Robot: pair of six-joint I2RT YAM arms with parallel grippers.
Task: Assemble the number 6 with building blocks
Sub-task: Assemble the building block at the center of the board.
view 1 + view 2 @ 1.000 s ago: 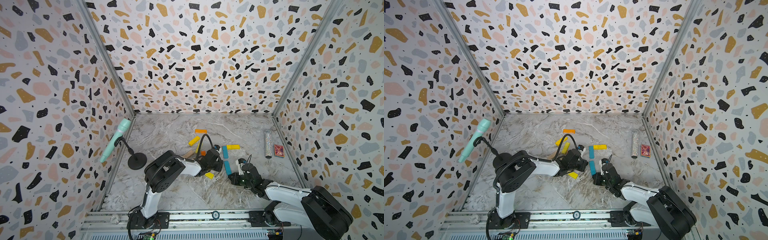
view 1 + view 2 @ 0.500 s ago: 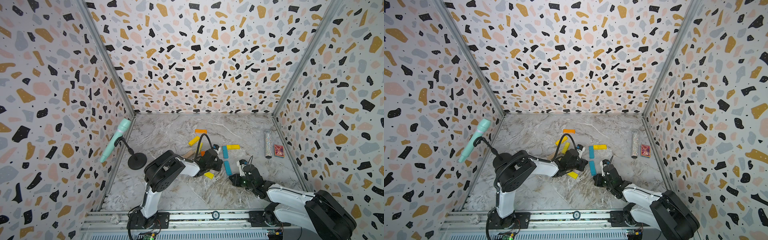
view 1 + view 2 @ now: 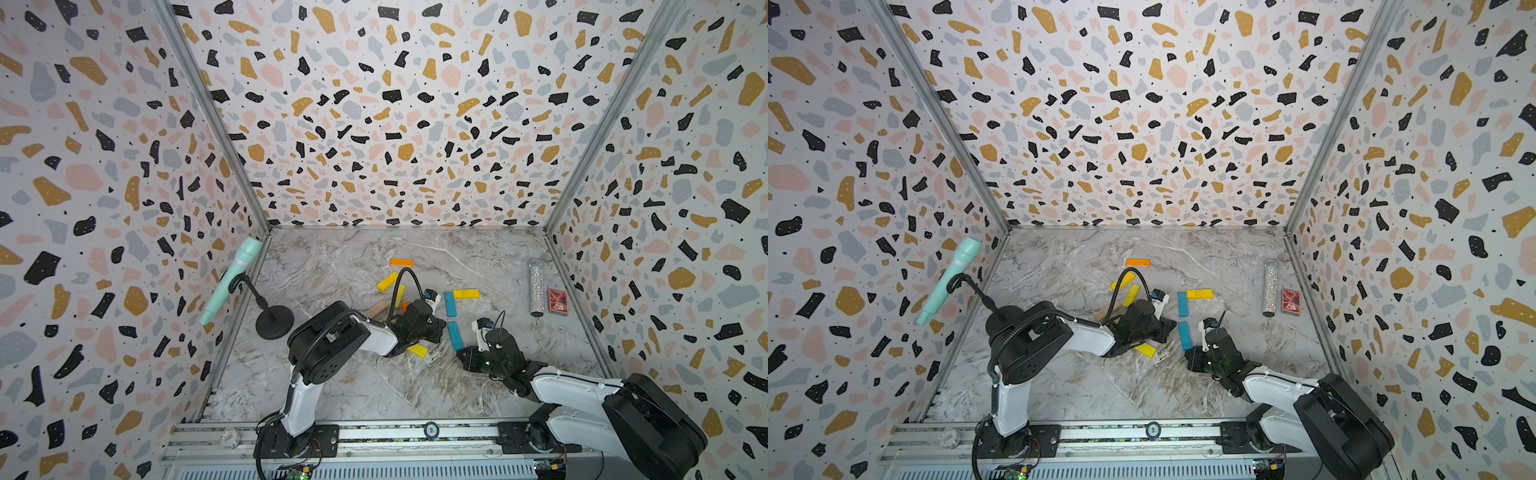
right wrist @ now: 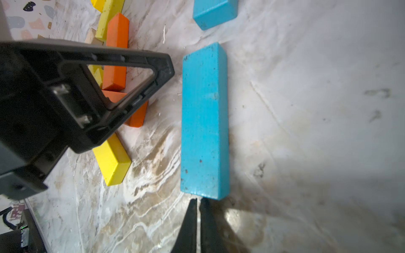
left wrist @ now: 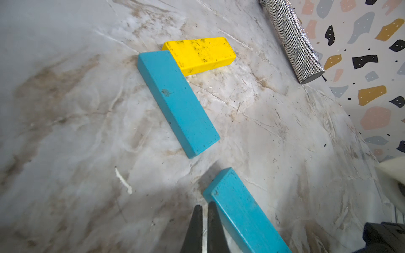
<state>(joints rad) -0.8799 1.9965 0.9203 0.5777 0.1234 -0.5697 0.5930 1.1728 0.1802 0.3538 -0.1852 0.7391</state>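
The building blocks lie mid-table. A teal block (image 3: 449,303) and a yellow block (image 3: 466,294) form a corner, also in the left wrist view (image 5: 177,103) (image 5: 199,54). Below them lies a second teal block (image 3: 455,336) (image 4: 205,118). My left gripper (image 3: 442,327) (image 5: 203,208) is shut and empty, its tips against that block's far end on its left side. At the same block's near end, my right gripper (image 3: 460,354) (image 4: 198,200) is shut on nothing. Loose yellow (image 3: 417,350), orange (image 3: 402,262) and beige (image 3: 376,309) blocks lie to the left.
A glittery tube (image 3: 536,291) and a red card box (image 3: 557,301) sit by the right wall. A mint microphone (image 3: 230,282) on a black stand (image 3: 274,322) is at the left wall. More yellow (image 3: 387,281) and orange (image 4: 116,50) blocks crowd behind the left arm.
The right arm has stayed near the lower teal block's end. The blocks and the left arm have not visibly moved.
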